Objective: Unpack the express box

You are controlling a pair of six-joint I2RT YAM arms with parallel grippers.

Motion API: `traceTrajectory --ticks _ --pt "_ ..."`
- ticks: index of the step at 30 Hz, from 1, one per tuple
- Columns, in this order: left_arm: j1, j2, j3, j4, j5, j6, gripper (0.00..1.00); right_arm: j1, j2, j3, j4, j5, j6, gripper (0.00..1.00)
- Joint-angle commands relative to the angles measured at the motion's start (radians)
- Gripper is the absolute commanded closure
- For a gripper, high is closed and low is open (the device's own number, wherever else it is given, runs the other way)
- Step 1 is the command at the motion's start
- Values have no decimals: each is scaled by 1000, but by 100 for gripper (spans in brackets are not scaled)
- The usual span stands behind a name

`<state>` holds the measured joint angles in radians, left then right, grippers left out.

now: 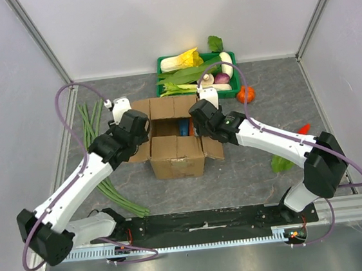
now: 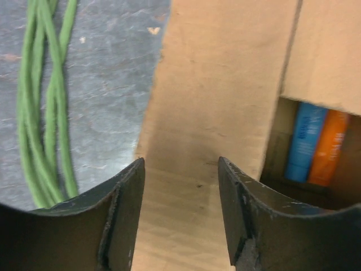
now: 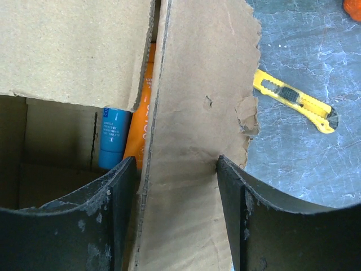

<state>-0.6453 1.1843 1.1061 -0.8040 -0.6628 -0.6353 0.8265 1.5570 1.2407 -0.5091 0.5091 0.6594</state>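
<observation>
**Box partly opened, contents not yet lifted out**

A grey mottled bench [image 1: 249, 167] closed in by white walls carries the express box [image 1: 176, 155], which stands at the centre of the overhead view with its near and far flaps folded in over the opening. A green tray [image 1: 160, 63] of vegetables sits just above it in the frame, and a bundle of long green beans [image 1: 92, 125] lies toward the left edge.

Opening the carton looks only part done. A yellow utility knife [image 3: 293, 99] lies on the bench to the right of the box in the right wrist view. What is left, judging from the pictures, is the rest of the opening, then the emptying. A blue tube [image 2: 304, 141] and an orange tube [image 2: 330, 149] stand side by side inside the box, partly under the far flap. Nothing from the carton can be picked out on the bench.

The left gripper [image 2: 180, 164] hangs over the left flap [image 2: 214, 101], jaws apart, the cardboard showing between them and nothing clamped. The right gripper [image 3: 176, 161] is likewise apart above the torn right flap [image 3: 197, 113], holding nothing. Both sit at the box's side rims, not reaching into the opening.
</observation>
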Motion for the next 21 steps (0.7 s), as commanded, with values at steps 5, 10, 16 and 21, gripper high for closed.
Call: traceTrajectory --ticks 5,10,16,21 --pt "6 -166 -129 299 147 -26 23 0 -40 -10 4 -6 8 34" --pt "38 -126 -166 336 229 -15 22 0 -35 -15 6 -12 8 34" --pt "47 -54 -163 351 276 -6 23 -1 -34 -15 4 -29 8 33" --pt "52 -34 -149 374 319 26 49 2 -46 -4 4 -60 -35 30"
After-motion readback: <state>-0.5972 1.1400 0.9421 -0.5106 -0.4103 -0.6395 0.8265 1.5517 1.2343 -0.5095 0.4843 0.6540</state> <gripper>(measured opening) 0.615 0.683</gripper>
